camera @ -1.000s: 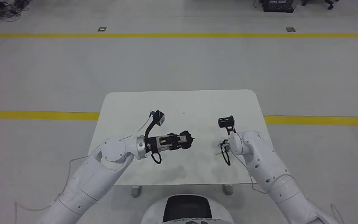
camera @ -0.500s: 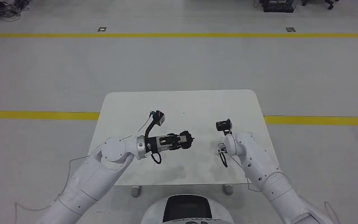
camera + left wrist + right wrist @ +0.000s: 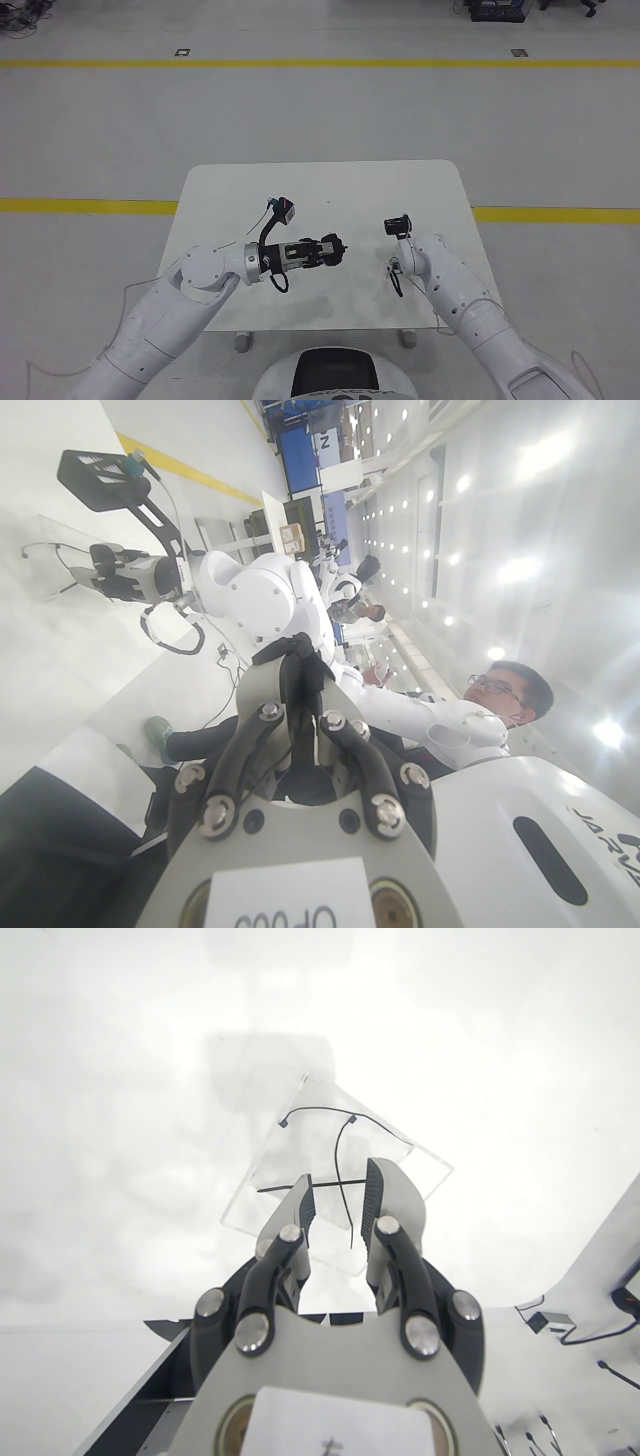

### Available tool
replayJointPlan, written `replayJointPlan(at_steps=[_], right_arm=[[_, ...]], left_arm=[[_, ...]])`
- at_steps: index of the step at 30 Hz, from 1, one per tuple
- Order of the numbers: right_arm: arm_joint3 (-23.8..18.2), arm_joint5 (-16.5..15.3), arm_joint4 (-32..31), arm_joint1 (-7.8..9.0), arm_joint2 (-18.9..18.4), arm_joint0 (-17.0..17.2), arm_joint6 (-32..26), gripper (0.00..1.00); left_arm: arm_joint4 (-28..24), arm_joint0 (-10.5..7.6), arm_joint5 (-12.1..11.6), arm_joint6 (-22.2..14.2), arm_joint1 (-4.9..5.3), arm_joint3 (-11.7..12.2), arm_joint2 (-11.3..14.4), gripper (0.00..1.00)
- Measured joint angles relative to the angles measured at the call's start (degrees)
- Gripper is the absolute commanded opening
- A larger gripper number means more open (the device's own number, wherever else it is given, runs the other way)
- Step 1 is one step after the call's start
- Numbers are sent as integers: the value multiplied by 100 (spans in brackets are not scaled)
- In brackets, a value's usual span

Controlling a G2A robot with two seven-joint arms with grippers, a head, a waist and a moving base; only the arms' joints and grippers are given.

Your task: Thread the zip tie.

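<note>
White table (image 3: 250,190); seemingly clear plate (image 3: 280,1163) beneath crossed zip ties (image 3: 338,1143)

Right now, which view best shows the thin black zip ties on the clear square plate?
The right wrist view: the zip ties lie crossed on the plate under the right gripper. Left wrist view: faint distant lines. Top view: too small to tell.

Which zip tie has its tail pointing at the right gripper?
The curved zip tie whose tail runs between the right gripper's fingers; of the other two, one arcs along the plate's far side and one lies straight across.
</note>
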State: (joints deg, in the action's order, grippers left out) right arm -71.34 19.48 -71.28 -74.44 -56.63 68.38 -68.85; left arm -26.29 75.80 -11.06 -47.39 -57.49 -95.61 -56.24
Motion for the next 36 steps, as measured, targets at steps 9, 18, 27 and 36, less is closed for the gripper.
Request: replayJointPlan(at_steps=[9, 18, 27, 36], right_arm=[[200, 0, -98, -94, -13, -54, 42, 19], [426, 0, -137, -191, -61, -75, 126, 20], [603, 0, -177, -279, -137, -72, 216, 14], [694, 0, -245, -350, -210, -94, 250, 0]], left_arm=[[0, 0, 0, 0, 0, 0, 0, 0], [0, 0, 0, 0, 0, 0, 0, 0], [0, 0, 0, 0, 0, 0, 0, 0], [0, 0, 0, 0, 0, 0, 0, 0]])
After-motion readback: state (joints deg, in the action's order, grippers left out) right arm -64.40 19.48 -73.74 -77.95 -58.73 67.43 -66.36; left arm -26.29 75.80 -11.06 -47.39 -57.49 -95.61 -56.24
